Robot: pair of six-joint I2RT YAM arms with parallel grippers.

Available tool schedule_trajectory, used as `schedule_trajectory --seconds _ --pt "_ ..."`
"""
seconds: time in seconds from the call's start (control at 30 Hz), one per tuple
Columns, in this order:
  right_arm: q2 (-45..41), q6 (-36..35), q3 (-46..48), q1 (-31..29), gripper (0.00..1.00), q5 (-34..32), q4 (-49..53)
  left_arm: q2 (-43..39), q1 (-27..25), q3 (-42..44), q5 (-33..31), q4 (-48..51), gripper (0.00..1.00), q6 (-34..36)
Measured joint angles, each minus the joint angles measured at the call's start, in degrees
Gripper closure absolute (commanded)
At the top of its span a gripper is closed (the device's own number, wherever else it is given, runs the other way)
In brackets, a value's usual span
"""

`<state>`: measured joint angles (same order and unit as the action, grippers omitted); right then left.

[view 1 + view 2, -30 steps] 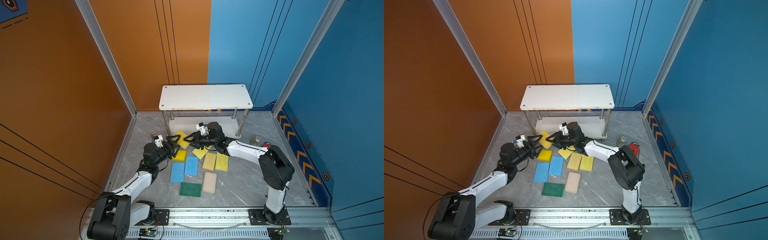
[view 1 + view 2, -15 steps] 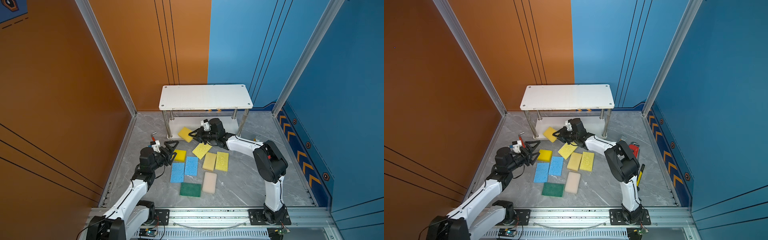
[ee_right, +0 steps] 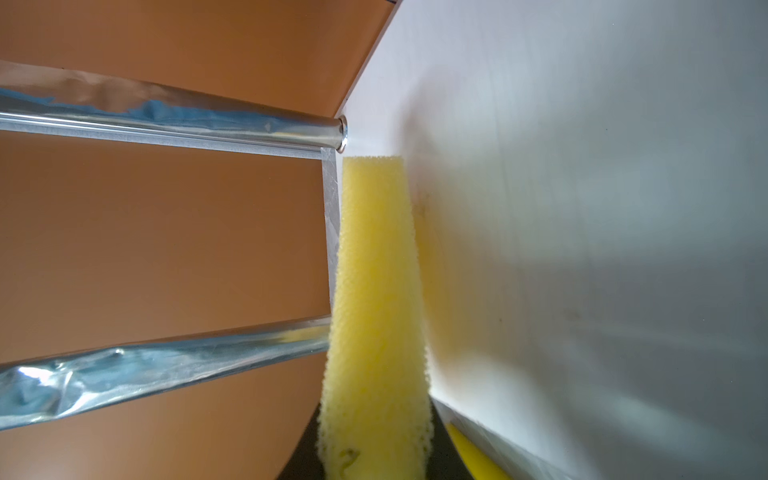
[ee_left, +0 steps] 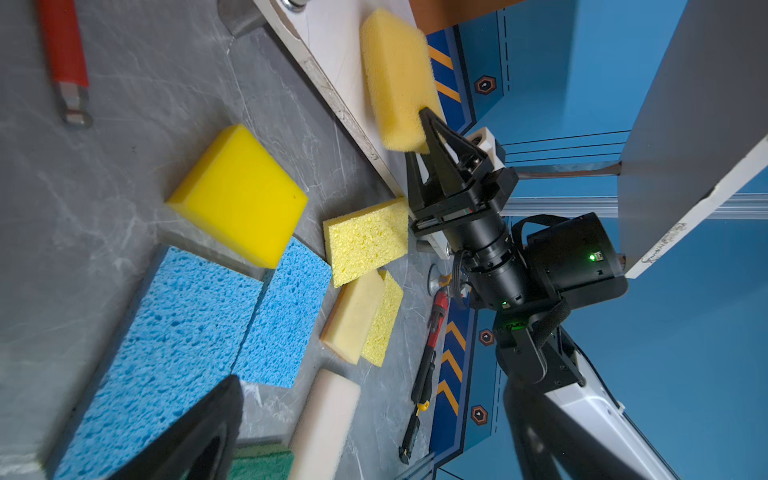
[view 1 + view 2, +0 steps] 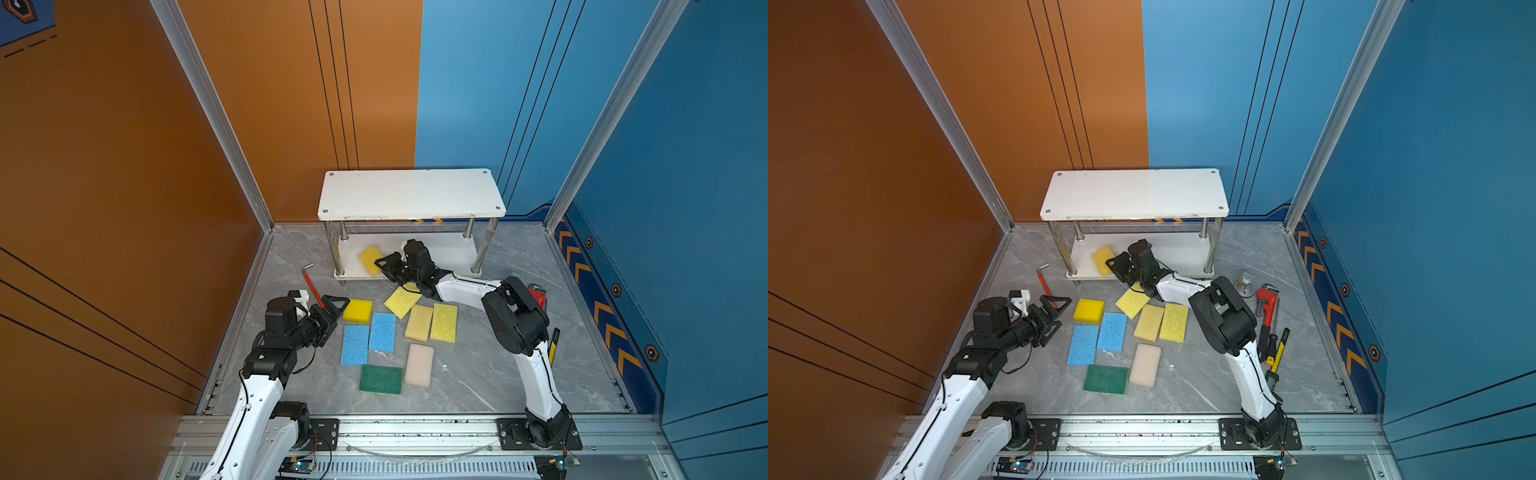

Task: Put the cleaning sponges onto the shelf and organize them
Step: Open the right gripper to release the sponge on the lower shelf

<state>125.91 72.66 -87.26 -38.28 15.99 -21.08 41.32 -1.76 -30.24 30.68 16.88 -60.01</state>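
Yellow sponge (image 5: 371,259) is now landing on the left end of the shelf (image 5: 453,251) lower board, up off the floor; my right gripper (image 5: 387,267) is still pinching its near end. Left gripper (image 5: 331,311) is pulling back, jaws spread wide; eight sponges (image 5: 382,331) still waiting.

A red-handled hex key (image 5: 311,289) lies on the grey marbled tabletop (image 5: 478,374), at its left side. Far right in a top view (partly behind an arm) lie a red pipe wrench (image 5: 1266,305), a small caster (image 5: 1246,281) and a black-and-yellow tool (image 5: 1280,349).
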Motion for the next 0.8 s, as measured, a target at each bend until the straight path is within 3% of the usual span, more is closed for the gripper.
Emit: schedule_trajectory --seconds 0.07,0.13,0.3,0.53,0.8 --pt "0.48 0.61 -1.11 -0.79 0.52 -1.84 0.02 -0.13 0.26 0.0 0.02 1.03 0.02 0.5" --pt "0.5 1.25 -1.57 -1.64 0.44 -3.15 -0.04 -0.37 0.68 0.0 0.02 1.53 0.02 0.68" --pt "0.5 2.4 -1.75 -3.96 0.33 -4.26 0.57 -1.16 2.14 0.0 0.07 2.29 0.02 0.7" --pt "0.42 1.16 -3.52 -5.53 0.26 -2.67 10.88 -1.9 2.95 0.85 0.09 2.01 0.02 0.59" --pt "0.33 -1.4 -8.59 -2.84 0.25 2.62 25.29 -2.03 2.95 2.16 0.07 1.42 0.02 0.39"
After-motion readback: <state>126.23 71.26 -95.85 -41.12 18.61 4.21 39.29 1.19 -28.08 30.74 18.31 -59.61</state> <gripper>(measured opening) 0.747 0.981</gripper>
